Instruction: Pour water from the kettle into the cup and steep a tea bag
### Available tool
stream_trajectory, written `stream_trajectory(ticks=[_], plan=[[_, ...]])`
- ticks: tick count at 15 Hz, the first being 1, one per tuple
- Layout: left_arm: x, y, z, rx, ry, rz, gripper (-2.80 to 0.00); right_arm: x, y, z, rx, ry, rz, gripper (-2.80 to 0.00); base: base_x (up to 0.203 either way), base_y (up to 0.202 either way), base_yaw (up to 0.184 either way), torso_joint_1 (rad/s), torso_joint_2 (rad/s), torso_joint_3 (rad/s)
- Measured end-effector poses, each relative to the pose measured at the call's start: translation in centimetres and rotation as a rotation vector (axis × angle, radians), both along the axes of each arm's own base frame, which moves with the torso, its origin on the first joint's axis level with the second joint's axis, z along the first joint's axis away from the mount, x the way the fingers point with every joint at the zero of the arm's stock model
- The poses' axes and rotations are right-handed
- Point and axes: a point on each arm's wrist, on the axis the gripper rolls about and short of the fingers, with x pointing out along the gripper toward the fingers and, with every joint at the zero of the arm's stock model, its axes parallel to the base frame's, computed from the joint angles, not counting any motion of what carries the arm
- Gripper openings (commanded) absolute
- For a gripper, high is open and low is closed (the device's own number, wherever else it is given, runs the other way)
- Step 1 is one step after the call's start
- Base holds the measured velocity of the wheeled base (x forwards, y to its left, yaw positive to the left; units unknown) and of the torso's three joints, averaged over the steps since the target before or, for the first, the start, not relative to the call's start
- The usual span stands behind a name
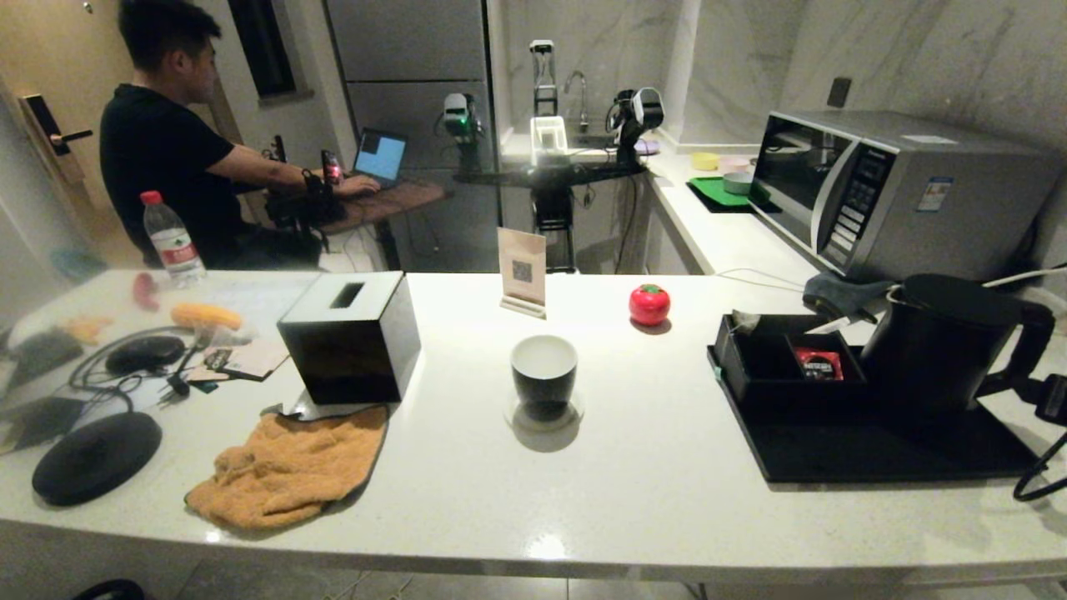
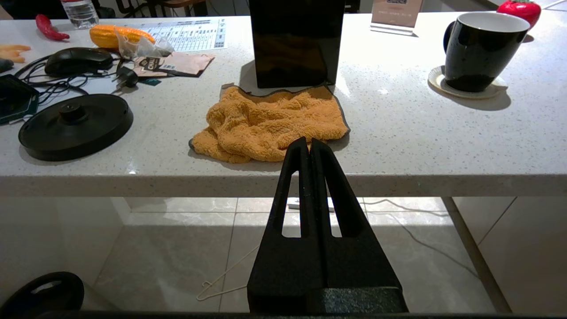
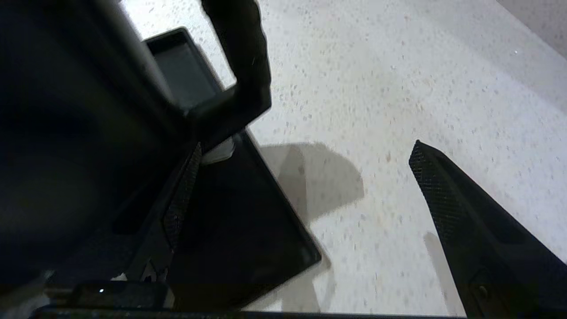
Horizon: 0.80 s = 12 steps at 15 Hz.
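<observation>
On the far left of the white desk (image 1: 467, 492) a round black kettle base (image 1: 96, 457) lies flat, with a black mouse (image 1: 143, 353) and tangled cables behind it. An orange towel (image 1: 288, 468) is crumpled near the front edge, its back edge touching a black square box (image 1: 350, 335) with a slot in its top. The left gripper (image 2: 310, 146) hangs below and in front of the desk edge, just short of the towel, its jaws pressed together with nothing between them.

The cup (image 1: 543, 375), glossy black with a white inside, stands upright on a small pale coaster (image 1: 543, 412) near the middle of the desk. Behind it are a card stand (image 1: 523, 271) and a red tomato-shaped object (image 1: 649, 304).

To the right lies a flat black tray (image 1: 884, 446) carrying a black compartment box (image 1: 788, 360) with a red sachet (image 1: 818, 364) inside; the tea bag cannot be made out for certain. The kettle (image 1: 938, 342) stands upright on the tray, handle (image 1: 1029, 346) facing right. The right gripper (image 3: 301, 186) sits at that handle with its jaws spread wide, one finger (image 3: 181, 195) just under the handle's lower end, the other over bare desk, gripping nothing. A microwave (image 1: 892, 192) stands behind.
</observation>
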Motion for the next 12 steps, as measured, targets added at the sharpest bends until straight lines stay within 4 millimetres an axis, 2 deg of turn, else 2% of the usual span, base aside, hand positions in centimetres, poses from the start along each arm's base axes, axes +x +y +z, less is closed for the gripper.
stream_trajectory(ticks=[12], plan=[[0.0, 0.0, 0.0, 0.0, 0.0, 0.0, -2.8, 4.7, -3.1, -1.5, -0.025, -0.039, -0.004, 0.0, 0.0, 0.0, 0.0, 0.0, 0.0, 0.0]])
